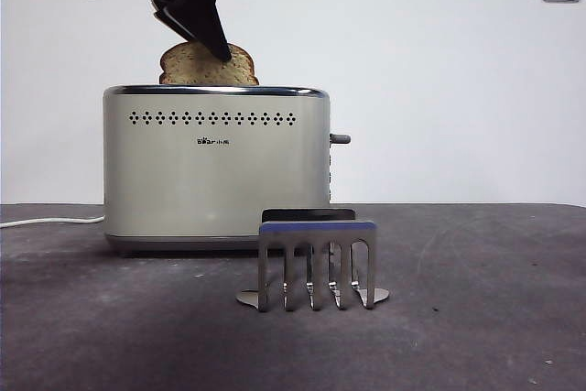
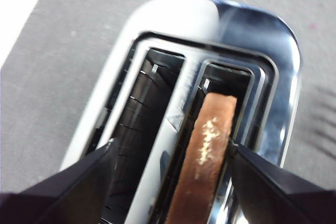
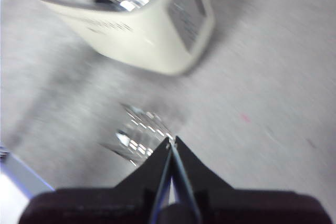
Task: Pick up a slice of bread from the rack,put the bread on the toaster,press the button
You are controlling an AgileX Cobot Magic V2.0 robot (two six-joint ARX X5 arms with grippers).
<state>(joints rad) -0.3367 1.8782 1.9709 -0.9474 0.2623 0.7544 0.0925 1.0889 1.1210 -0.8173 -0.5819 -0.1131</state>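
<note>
While left pincer (image 2: pixel 168 156) gapes, one bread slice (image 2: pixel 207 156) sits in toaster (image 1: pixel 215 171) (two slots); right pincer (image 3: pixel 172 145) clenched.

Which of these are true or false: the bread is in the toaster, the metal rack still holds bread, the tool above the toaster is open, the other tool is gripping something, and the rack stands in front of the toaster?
1. The slice of bread stands in a slot of the toaster. True; its rounded top sticks out above the rim.
2. The rack holds bread. False; its slots show none.
3. The left tool above the toaster is open. True; its jaws are spread wide over the slots.
4. The right tool grips something. False; its jaws are shut with nothing between them.
5. The rack stands in front of the toaster. True.
</note>
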